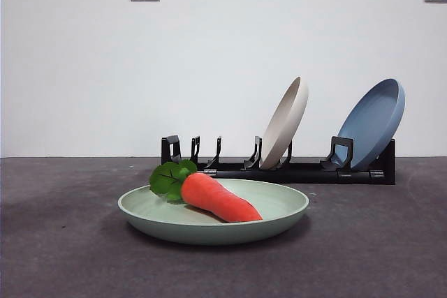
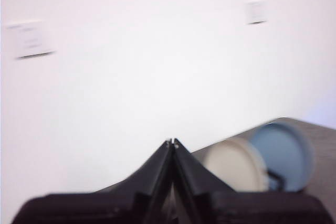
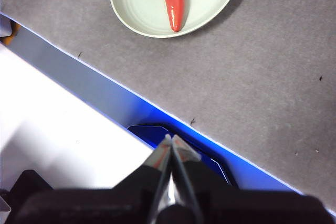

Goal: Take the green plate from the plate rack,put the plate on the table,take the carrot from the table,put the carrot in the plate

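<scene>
Carrot (image 1: 218, 199) in the green plate (image 1: 279, 209) is what we see: the orange-red, tapered toy lies on its side across the shallow dish, its bright leafy top near the raised rim, so we judge the task finished. The pale sage plate, matte like plastic, sits flat on the dark, mottled bench (image 1: 63, 242) in front of the plate rack (image 1: 293, 171). That low black rack of slotted prongs props a cream plate (image 1: 285, 123) and a blue plate (image 1: 374, 123) tilted on edge. We see both arms drawn clear of the work: the left claw (image 2: 172, 142) has its jaws together, facing the wall, and the right claw (image 3: 171, 141) is likewise closed and empty past the bench edge.
</scene>
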{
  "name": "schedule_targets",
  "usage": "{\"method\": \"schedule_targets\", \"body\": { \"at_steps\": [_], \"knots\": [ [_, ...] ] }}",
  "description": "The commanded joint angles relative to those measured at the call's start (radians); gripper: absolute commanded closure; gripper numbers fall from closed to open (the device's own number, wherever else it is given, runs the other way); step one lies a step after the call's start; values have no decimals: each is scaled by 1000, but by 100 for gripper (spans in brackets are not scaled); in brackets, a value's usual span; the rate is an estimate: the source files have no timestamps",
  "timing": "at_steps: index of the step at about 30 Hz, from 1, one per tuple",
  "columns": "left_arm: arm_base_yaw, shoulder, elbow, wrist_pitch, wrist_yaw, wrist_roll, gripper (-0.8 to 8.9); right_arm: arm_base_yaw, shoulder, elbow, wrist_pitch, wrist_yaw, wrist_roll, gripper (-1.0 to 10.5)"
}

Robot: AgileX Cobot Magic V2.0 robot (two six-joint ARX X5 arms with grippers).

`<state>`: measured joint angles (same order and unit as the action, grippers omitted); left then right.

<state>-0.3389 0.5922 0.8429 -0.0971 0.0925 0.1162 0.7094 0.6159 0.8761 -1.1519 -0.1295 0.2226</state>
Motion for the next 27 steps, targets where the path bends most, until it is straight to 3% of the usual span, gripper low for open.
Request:
{"method": "schedule_targets", "body": {
  "at_steps": [1, 10, 20, 27],
  "knots": [
    [76, -78, -133, 29, 6, 17, 817, 0, -2, -5, 6, 2, 8, 946],
    [245, -322, -487, 29, 7, 16, 817, 0, -2, -5, 6, 2, 8, 946],
    [290, -473, -732, 29, 7, 10, 817, 0, -2, -5, 6, 2, 8, 946],
    [290, -550, -840, 6, 17, -48, 817, 0, -2, -5, 6, 2, 8, 946]
  ]
}}
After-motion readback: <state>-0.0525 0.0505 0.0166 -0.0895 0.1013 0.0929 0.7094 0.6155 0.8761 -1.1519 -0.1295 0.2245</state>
